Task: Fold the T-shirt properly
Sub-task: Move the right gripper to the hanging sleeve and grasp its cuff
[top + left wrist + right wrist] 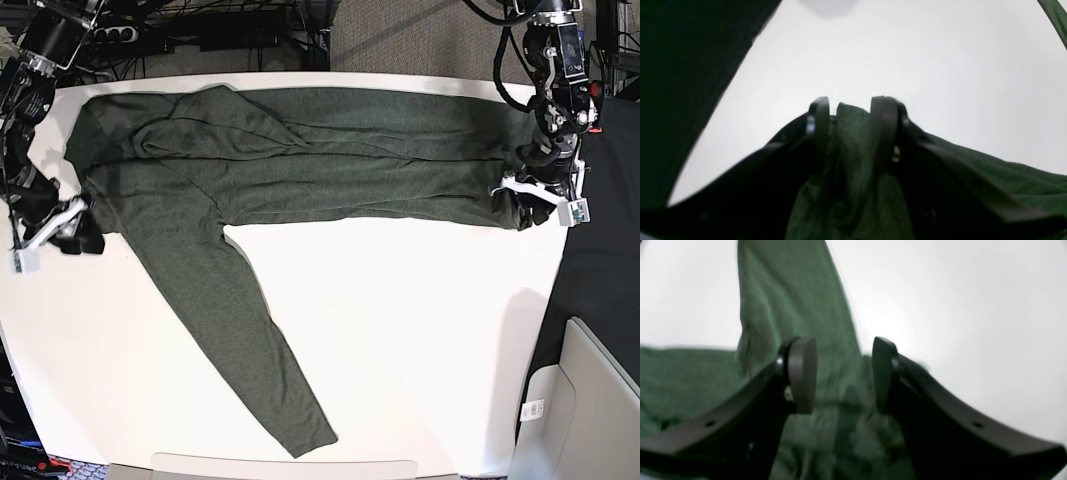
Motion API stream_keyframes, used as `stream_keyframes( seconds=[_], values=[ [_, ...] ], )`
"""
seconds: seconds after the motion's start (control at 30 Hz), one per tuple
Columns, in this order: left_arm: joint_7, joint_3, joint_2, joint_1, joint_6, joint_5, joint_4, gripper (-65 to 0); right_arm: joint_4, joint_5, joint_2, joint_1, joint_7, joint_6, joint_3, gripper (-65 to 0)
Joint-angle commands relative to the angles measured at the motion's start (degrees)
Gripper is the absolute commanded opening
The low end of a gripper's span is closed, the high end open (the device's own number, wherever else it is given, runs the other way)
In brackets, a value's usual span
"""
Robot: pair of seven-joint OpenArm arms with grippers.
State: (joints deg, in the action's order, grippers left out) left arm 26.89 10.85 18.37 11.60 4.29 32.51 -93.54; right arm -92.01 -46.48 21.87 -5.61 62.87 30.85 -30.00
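White tabletop [400, 330] fills the base view, with dark carpet along the upper edge and a grey bin [590, 400] at lower right. Spread across the upper half of the frame lies the T-shirt [300, 165], dark olive green, its body running from left to right; 1 long sleeve [250, 340] slants down from the left part to the lower centre of the frame. At the left edge the right gripper [85, 228] sits at the garment's border; at the right edge the left gripper [528, 205] sits on the opposite end of the fabric.

Left wrist view: pale table surface [907, 50] forms the background. The left gripper [853, 116] appears at centre, its 2 dark fingers [885, 123] closed upon a bunched fold of the T-shirt [850, 160], which rises between them and spreads to the lower right of the frame. A dark, blurred mass occupies the upper left.

Right wrist view: the same pale table [973, 306] lies behind. The right gripper [843, 373] stands with its 2 fingers [803, 373] parted, a clear gap between them, and nothing clasped. Beneath and beyond, the T-shirt [790, 300] extends from the lower centre to the top of the frame, with more fabric spread across the left side.
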Motion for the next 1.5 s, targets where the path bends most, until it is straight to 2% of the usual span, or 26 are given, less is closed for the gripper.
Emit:
stream_keyframes(
  seconds=[0.0, 0.1, 0.17, 0.37, 0.53, 0.73, 0.9, 1.0, 1.13, 1.33, 1.47],
  values=[
    [-1.44, 0.09, 0.57, -0.56, 0.14, 0.15, -1.10, -44.6, 0.97, -0.86, 0.33, -2.70, -2.08, 0.23, 0.86, -37.8],
    [-1.44, 0.09, 0.57, -0.47, 0.14, 0.15, -1.10, -44.6, 6.07, 0.19, -0.11, -8.24, -3.14, 0.23, 4.11, -37.8],
    [-1.44, 0.09, 0.49, -0.39, 0.14, 0.15, -1.10, -44.6, 8.97, 3.01, -1.96, -12.37, -3.84, 0.23, 6.48, -37.7],
    [-1.44, 0.09, 0.40, -0.30, 0.23, 0.15, -1.10, -44.6, 15.74, 20.94, -8.64, -22.48, -11.40, -0.13, 16.33, -37.5],
    [-1.44, 0.18, 0.40, -0.21, 0.23, 0.24, -1.10, -44.6, 22.95, 33.60, -14.18, -28.02, -17.55, -0.21, 16.94, -37.5],
    [-1.44, 0.44, 0.40, -0.21, 0.23, 0.24, -1.10, -44.6, 30.42, 42.22, -16.46, -31.01, -21.68, -0.30, 16.86, -37.5],
    [-1.44, 0.18, 0.40, -0.21, 0.23, 0.24, -1.10, -44.6, 34.64, 43.62, -16.46, -31.01, -26.61, -1.18, 16.86, -37.5],
    [-1.44, 0.18, 0.40, -0.21, 0.23, 0.24, -1.10, -44.6, 35.61, 43.62, -16.29, -31.01, -28.37, -6.63, 16.86, -37.5],
    [-1.44, 0.09, 0.40, -0.21, 0.23, 0.24, -1.10, -44.6, 35.52, 43.62, -16.20, -30.66, -28.89, -11.03, 16.86, -37.4],
    [-1.44, 0.09, 0.49, -0.21, 0.23, 0.24, -1.10, -44.6, 36.14, 43.62, -14.79, -30.57, -28.89, -14.46, 16.86, -37.3],
    [-1.44, 0.09, 0.49, -0.21, 0.32, 0.24, -1.10, -44.6, 40.36, 43.62, -14.79, -30.83, -28.89, -14.63, 16.94, -37.3]
  ],
)
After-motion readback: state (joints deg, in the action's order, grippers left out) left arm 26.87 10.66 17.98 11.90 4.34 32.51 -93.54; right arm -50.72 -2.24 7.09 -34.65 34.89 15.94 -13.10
